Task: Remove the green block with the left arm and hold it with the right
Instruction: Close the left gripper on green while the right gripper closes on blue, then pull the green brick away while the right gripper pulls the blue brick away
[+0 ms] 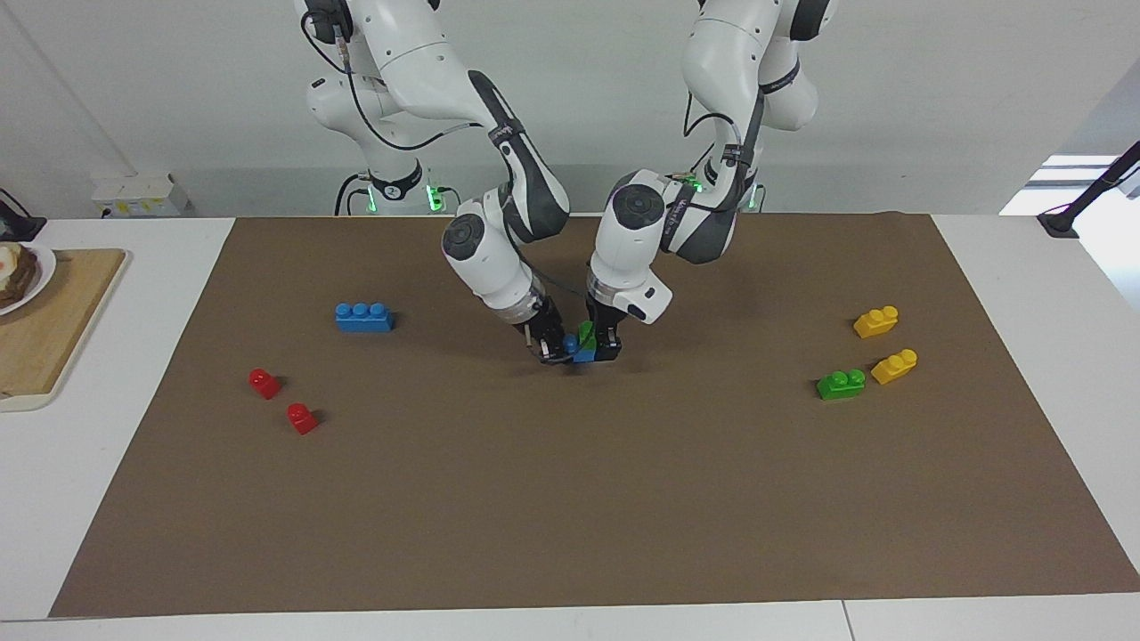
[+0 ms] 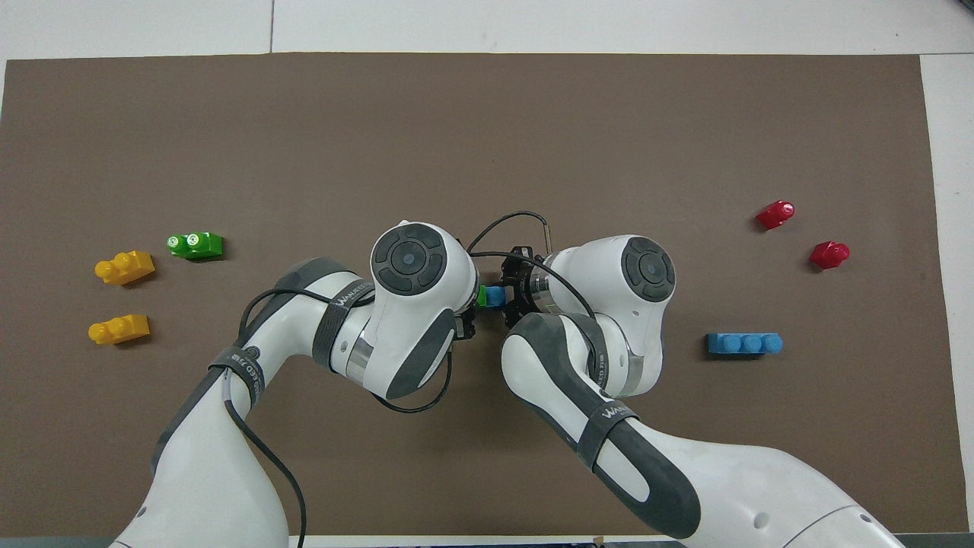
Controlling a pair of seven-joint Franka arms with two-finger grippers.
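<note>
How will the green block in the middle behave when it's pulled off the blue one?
Likely stiff: the green block looks like moulded hard plastic. Probably light, being small and apparently hollow. Its glossy sides may slip. It sits studded onto the blue block, so it could release with a snap.

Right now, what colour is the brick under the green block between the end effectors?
Blue, seen best in the facing view.

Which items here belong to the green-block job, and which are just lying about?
In the job:
green block on the blue brick
left gripper
right gripper

Lying about:
second green brick
two yellow bricks
long blue brick
two red pieces
cutting board
</note>
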